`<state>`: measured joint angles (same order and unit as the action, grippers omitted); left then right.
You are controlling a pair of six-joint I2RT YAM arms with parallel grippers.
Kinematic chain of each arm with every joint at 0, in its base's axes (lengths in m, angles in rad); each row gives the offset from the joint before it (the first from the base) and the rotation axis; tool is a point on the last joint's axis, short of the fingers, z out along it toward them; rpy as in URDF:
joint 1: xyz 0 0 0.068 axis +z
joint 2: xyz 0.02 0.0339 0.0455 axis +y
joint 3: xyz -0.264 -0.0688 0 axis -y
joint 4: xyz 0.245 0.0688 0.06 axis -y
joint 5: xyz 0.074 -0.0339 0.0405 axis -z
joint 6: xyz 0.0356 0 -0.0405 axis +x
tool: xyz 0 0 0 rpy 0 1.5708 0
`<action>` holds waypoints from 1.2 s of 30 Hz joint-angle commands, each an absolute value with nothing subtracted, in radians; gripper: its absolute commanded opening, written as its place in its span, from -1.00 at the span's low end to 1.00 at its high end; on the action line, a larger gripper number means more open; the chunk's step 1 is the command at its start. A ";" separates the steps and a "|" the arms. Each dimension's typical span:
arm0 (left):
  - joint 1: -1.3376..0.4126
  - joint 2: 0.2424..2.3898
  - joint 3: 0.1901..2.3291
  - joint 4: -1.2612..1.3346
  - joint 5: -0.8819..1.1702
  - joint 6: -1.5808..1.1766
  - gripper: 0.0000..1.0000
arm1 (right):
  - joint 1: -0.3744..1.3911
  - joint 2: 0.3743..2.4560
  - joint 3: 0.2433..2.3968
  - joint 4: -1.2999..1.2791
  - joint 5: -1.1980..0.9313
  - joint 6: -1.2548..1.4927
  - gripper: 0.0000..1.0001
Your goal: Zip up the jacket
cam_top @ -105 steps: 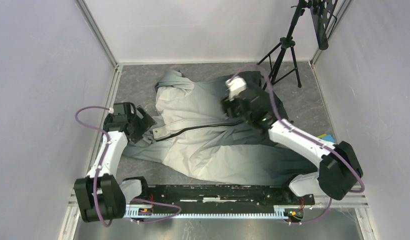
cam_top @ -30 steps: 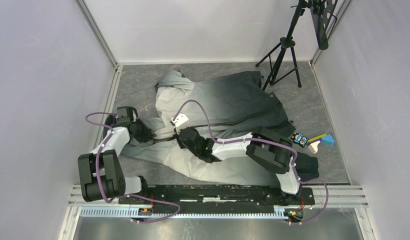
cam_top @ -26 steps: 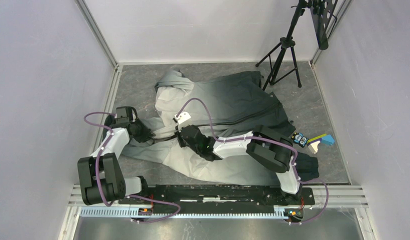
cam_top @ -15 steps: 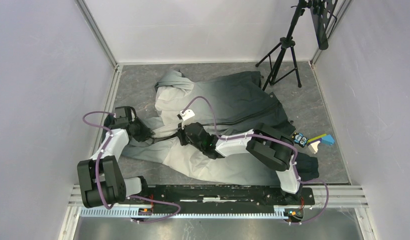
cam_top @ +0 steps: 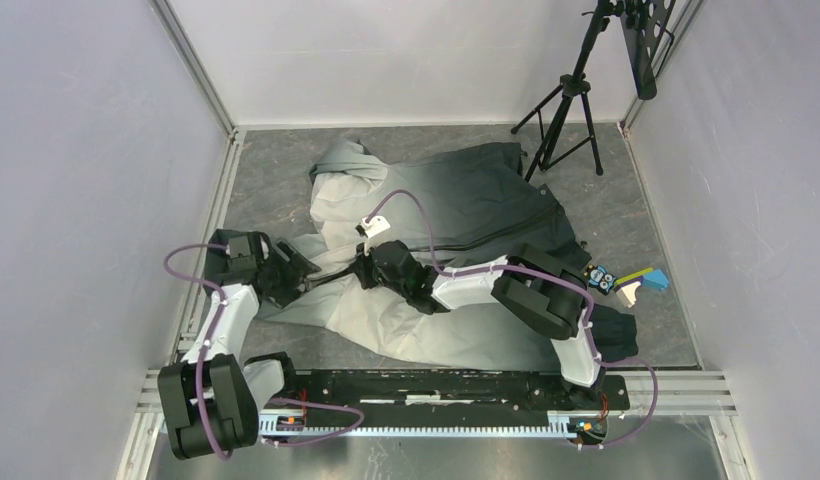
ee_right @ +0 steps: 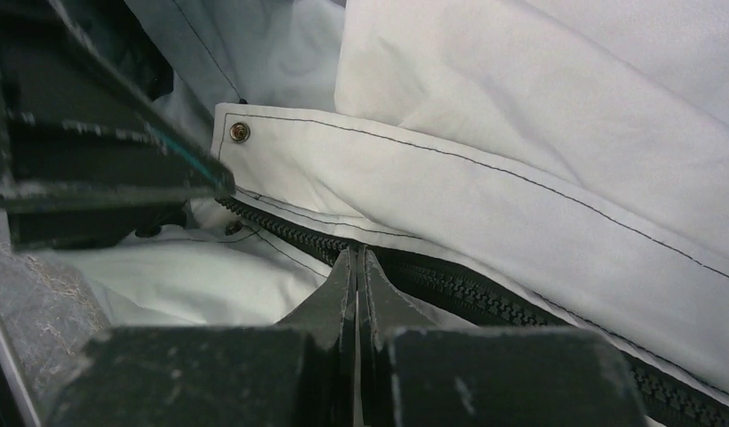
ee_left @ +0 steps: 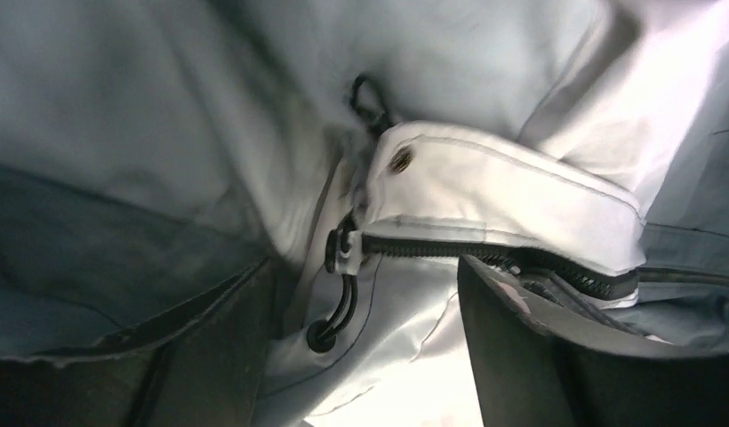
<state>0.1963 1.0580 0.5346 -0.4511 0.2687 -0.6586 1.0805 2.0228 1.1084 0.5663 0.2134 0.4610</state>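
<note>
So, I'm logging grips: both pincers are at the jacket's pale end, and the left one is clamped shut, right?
No: the left pincer is open, jaws wide apart over the jacket, per the left wrist view. The right pincer is at its pale end too.

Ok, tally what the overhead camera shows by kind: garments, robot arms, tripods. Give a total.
jacket: 1
robot arms: 2 (left arm, right arm)
tripod: 1
Total: 4
</note>
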 commanded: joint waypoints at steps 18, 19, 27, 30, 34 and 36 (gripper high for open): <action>0.311 0.879 0.441 -0.554 0.108 -0.847 -0.96 | 1.104 1.986 1.153 0.489 0.379 0.341 -1.00; 0.311 0.881 0.456 -0.553 0.134 -0.835 -0.95 | 1.120 1.997 1.169 0.501 0.371 0.337 -1.00; 0.302 0.809 0.563 -0.585 0.227 -0.725 0.04 | 1.136 2.034 1.248 0.480 0.349 0.370 -0.99; 0.258 0.795 0.623 -0.611 0.235 -0.676 0.04 | 1.137 2.035 1.246 0.479 0.343 0.370 -1.00; 0.148 0.783 0.635 -0.516 0.292 -0.680 -0.06 | 1.136 2.008 1.193 0.496 0.345 0.400 -1.00; 0.101 0.834 0.655 -0.488 0.310 -0.701 -0.35 | 1.136 2.003 1.182 0.505 0.343 0.408 -1.00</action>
<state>0.1757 0.7856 0.6056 -0.5659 0.2394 -0.7345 1.1316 2.0285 1.2053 0.4629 0.3233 0.3855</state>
